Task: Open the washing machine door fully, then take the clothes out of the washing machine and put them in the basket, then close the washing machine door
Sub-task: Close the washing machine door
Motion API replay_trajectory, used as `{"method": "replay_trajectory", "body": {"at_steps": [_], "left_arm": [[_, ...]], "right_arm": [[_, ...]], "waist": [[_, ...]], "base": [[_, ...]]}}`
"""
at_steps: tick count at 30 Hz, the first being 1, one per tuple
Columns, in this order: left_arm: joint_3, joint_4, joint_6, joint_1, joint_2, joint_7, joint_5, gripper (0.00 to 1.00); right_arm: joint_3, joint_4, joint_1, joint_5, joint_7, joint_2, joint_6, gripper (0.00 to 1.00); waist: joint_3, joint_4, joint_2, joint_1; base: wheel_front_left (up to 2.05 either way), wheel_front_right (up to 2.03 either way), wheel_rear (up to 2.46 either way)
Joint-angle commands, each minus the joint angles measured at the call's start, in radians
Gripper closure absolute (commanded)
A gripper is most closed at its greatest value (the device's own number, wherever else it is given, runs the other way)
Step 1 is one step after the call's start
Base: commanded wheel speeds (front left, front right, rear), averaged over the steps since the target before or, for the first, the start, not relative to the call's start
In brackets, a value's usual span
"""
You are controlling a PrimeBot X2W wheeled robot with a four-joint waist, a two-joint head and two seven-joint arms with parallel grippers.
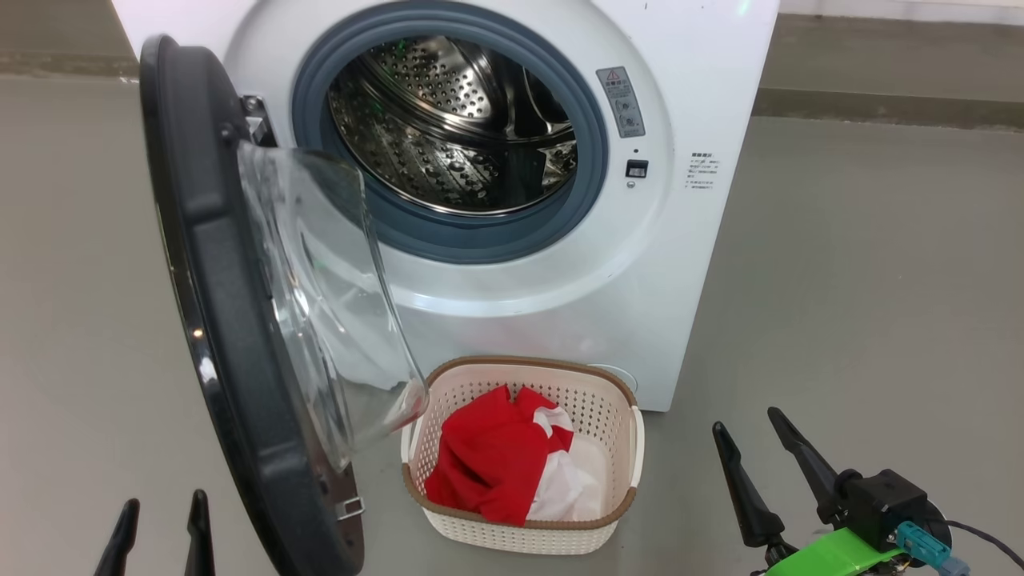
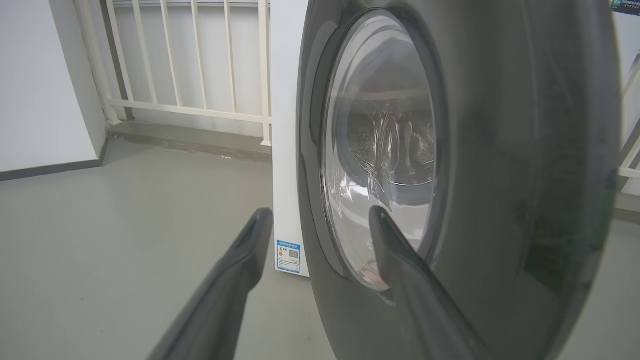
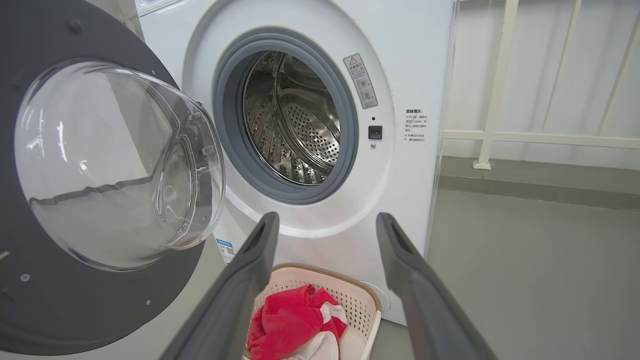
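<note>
Only closing the door looks left to do, and the risks run across the scene from the left. The left tool (image 1: 164, 500) stands with its two fingers apart and empty, at the outer face of the washing machine door (image 1: 208, 264). That black rim is glossy and curved, so a push with one fingertip could skid off it. A push that lands on the clear window rather than the rim would load the wrong part. A finger that strays past the door's edge could be pinched against the washing machine (image 1: 704, 80) as the door swings in. A weak push may leave the latch uncaught. The door's clear bowl hangs over the left rim of the basket (image 1: 512, 540) in the head view. Whether it would clear that rim on the swing, I cannot tell.

In the left wrist view the door (image 2: 525, 150) is just ahead of the left tool (image 2: 320, 212). One finger lies across the window, the other across the floor (image 2: 125, 225) beyond the door's hinge side. Contact cannot be told. The drum (image 1: 448, 120) looks empty. The clothes (image 1: 488, 456) lie in the basket, on the floor against the machine's front. The right tool (image 1: 746, 420), spread and empty too, hovers to the right of the basket, well apart from the door, facing the machine's front (image 3: 400, 50)
</note>
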Motion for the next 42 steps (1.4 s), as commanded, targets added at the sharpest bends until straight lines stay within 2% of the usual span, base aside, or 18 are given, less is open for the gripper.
{"method": "replay_trajectory", "body": {"at_steps": [1,17,18,19,20,25,28,32,37,40,42], "left_arm": [[0.041,-0.024,-0.006,-0.014,0.005,-0.012,0.003,0.0],[0.046,-0.031,-0.006,-0.009,-0.008,-0.012,0.015,0.0],[0.039,-0.026,-0.006,-0.008,-0.008,-0.012,0.013,0.07],[0.033,-0.025,-0.006,-0.009,-0.007,-0.012,0.011,0.71],[0.029,-0.023,-0.006,-0.011,-0.006,-0.012,0.005,1.0],[0.016,-0.018,-0.006,-0.034,-0.001,-0.012,-0.054,1.0],[0.033,-0.028,-0.006,-0.06,-0.009,0.008,-0.161,1.0],[0.07,-0.076,-0.006,-0.108,-0.019,0.092,-0.34,1.0],[0.115,-0.165,0.036,-0.17,-0.02,0.227,-0.482,1.0],[0.148,-0.208,0.079,-0.216,-0.024,0.344,-0.664,1.0],[0.169,-0.238,0.123,-0.244,-0.026,0.416,-0.795,1.0]], "right_arm": [[0.026,-0.021,-0.04,0.005,-0.006,-0.012,0.006,0.0],[0.029,-0.022,-0.039,0.004,-0.006,-0.014,0.006,0.0],[0.029,-0.023,-0.039,0.005,-0.006,-0.014,0.006,0.0],[0.029,-0.023,-0.039,0.005,-0.006,-0.014,0.006,0.0],[0.029,-0.023,-0.039,0.005,-0.006,-0.014,0.006,0.0],[0.029,-0.022,-0.038,0.007,-0.006,-0.014,0.006,0.0],[0.026,-0.022,-0.038,0.01,-0.006,-0.013,0.006,0.0],[0.019,-0.022,-0.036,0.016,-0.006,-0.01,0.006,0.0],[0.013,-0.022,-0.034,0.017,-0.006,-0.007,0.006,0.0],[0.011,-0.022,-0.034,0.018,-0.006,-0.005,0.006,0.0],[0.01,-0.022,-0.035,0.018,-0.006,-0.004,0.006,0.0]], "waist": [[-0.002,0.0,0.0,0.0],[-0.004,0.002,0.0,0.0],[-0.004,0.002,0.0,0.0],[-0.004,0.003,0.0,0.0],[-0.004,0.003,0.0,0.0],[-0.005,0.004,0.0,0.0],[-0.005,0.004,0.0,0.0],[-0.004,0.007,0.0,0.0],[-0.004,0.007,0.0,0.0],[-0.004,0.004,0.0,0.0],[-0.002,0.001,0.0,0.0]], "base": [[0.0,0.0,0.0],[0.0,0.0,0.0],[0.0,0.0,0.0],[0.0,0.0,0.0],[0.0,0.0,0.0],[0.0,0.0,0.0],[0.0,0.0,0.0],[0.0,0.0,0.0],[0.0,0.0,0.0],[0.0,0.0,0.0],[0.0,0.0,0.0]]}}
